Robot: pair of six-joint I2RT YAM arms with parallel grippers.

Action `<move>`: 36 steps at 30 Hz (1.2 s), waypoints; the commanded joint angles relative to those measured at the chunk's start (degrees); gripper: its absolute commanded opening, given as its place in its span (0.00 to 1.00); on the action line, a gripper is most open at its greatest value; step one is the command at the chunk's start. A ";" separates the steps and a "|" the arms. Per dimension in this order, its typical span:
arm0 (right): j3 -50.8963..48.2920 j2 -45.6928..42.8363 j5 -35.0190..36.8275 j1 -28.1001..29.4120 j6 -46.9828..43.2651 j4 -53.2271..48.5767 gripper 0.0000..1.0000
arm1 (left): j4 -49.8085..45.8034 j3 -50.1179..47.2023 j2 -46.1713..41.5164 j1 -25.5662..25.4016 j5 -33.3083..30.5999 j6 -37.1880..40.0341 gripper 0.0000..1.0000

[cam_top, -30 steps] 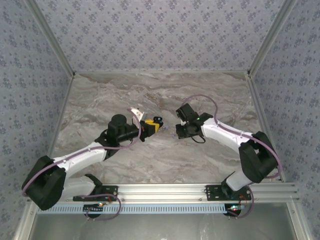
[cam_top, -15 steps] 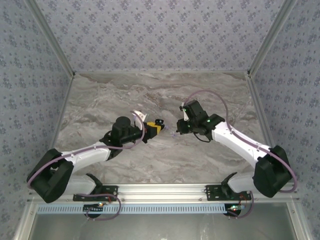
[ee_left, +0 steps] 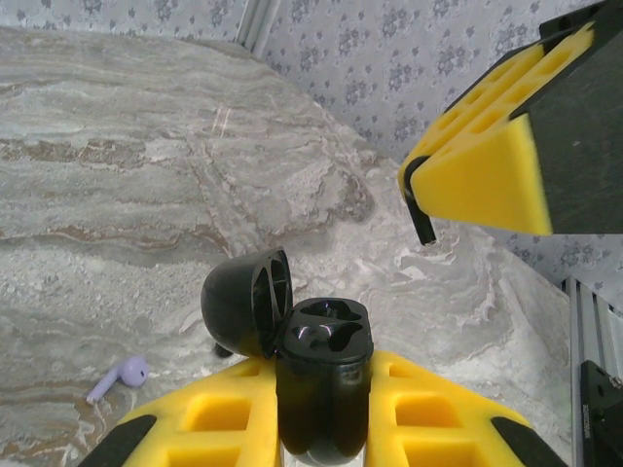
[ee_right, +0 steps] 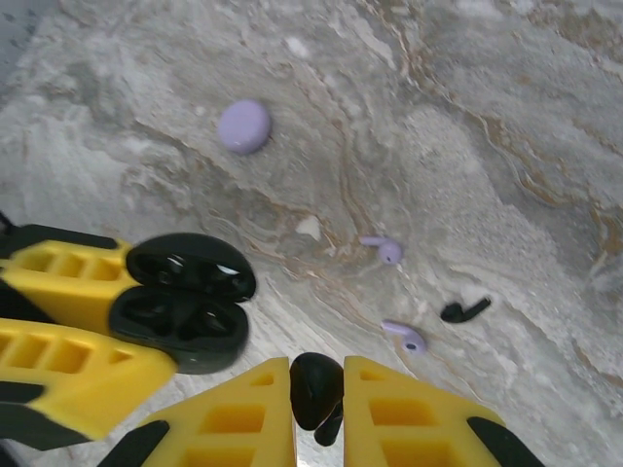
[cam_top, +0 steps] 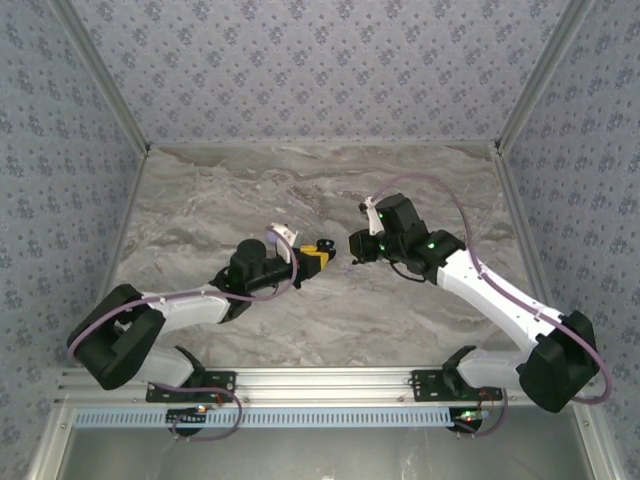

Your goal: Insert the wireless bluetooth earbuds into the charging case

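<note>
1. The left tool [ee_left: 326, 428], built with yellow ribbed fingers [ee_left: 219, 423], is closed on a glossy black plastic charging case [ee_left: 326, 341]; it grips the rounded body from both sides at the bottom centre of the left wrist view
2. The case stands upright with its hinged lid [ee_left: 243, 302] swung open to the left, and the two moulded wells in the body face upward
3. The right tool [ee_right: 318, 375] is closed on a small black earbud [ee_right: 313, 394], pinched between its yellow fingers at the bottom centre of the right wrist view
4. In that same view the held case sits left of centre, just up and left of the pinched earbud and apart from it
5. From the top camera the two tools face each other at mid-frame above the grey marbled surface [cam_top: 300, 190], near one another but not touching
6. Loose on the surface, right of centre in the right wrist view, lie a pale lilac earbud [ee_right: 382, 248], a second lilac earbud [ee_right: 404, 336] below it, and a second black earbud [ee_right: 464, 310] just to the right
7. A round lilac disc [ee_right: 243, 126] rests on the surface at the upper left of that view, well apart from the earbuds
8. In the left wrist view one lilac earbud lies at the lower left, beside the open lid; which of the two it is cannot be told
</note>
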 commanded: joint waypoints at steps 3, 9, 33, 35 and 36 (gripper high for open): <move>3.49 -1.94 -2.67 0.95 0.07 3.24 0.16 | 9.53 -0.36 0.83 -1.05 -0.97 -2.06 0.16; 4.94 -1.88 -2.51 2.28 0.16 5.37 0.16 | 11.55 0.64 1.08 -2.29 -1.22 -2.73 0.16; 5.43 -0.54 -3.39 4.17 0.34 7.69 0.17 | 12.57 3.36 0.74 -3.39 -1.88 -5.67 0.16; 5.43 -0.45 -3.39 4.24 0.25 7.71 0.17 | 12.70 3.34 0.67 -3.35 -1.75 -5.59 0.16; 5.41 -0.42 -3.20 4.29 0.21 7.61 0.17 | 12.79 3.34 0.61 -3.31 -1.63 -5.58 0.16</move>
